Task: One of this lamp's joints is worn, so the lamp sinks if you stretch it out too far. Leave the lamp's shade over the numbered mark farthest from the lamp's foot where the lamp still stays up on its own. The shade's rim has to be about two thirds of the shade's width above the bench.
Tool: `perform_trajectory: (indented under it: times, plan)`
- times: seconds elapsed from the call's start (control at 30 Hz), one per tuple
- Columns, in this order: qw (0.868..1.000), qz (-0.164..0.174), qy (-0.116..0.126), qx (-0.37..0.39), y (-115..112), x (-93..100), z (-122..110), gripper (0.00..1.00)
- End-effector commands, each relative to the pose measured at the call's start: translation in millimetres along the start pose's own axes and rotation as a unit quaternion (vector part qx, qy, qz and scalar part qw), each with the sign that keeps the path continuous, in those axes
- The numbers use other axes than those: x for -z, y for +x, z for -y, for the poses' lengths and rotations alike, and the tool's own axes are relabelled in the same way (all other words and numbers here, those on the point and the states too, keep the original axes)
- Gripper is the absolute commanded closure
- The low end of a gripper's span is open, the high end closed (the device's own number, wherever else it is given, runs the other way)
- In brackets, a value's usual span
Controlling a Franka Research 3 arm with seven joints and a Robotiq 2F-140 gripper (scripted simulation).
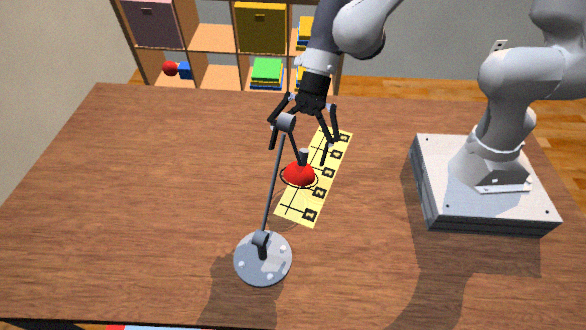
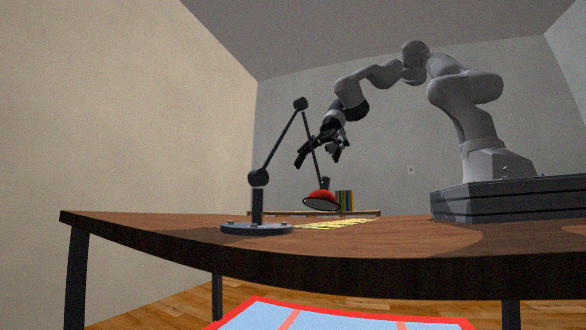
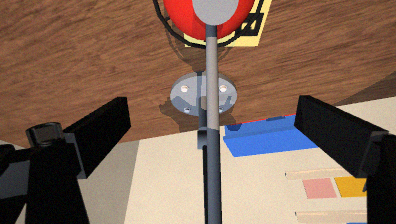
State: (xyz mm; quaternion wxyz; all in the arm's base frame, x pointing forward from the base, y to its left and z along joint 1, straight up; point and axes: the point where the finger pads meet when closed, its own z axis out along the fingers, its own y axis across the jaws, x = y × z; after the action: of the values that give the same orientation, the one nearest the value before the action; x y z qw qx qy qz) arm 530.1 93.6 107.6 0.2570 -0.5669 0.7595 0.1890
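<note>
The lamp's round grey foot [image 1: 262, 260] [image 2: 256, 228] [image 3: 203, 93] stands on the wooden bench. Its lower bar rises to the elbow joint [image 1: 286, 121] [image 2: 300, 103]. The upper bar [image 2: 312, 150] [image 3: 212, 60] runs down from there to the red shade [image 1: 299, 173] [image 2: 321, 198] [image 3: 180, 12]. The shade hangs a little above the yellow numbered strip [image 1: 289, 199] [image 2: 335, 223] [image 3: 247, 42], around its middle marks. My gripper [image 1: 300, 150] [image 2: 317, 161] [image 3: 212, 111] is wide open. Its fingers stand on either side of the upper bar, clear of it.
The robot's grey base block [image 1: 480, 200] [image 2: 505, 197] stands at the bench's right. A shelf unit [image 1: 215, 40] with coloured boxes stands behind the bench. A blue mat with a red border [image 2: 340, 317] [image 3: 265, 137] lies on the floor in front of the bench.
</note>
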Motion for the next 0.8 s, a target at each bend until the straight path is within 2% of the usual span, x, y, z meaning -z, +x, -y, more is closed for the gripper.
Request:
perform_trajectory:
  times: [0.0,0.27,0.77]
  plan:
    - [1.0,0.0,0.0,0.0,0,0.1,0,0.0]
    - [1.0,0.0,0.0,0.0,0,0.1,0,0.0]
    - [1.0,0.0,0.0,0.0,0,65.1,0,0.0]
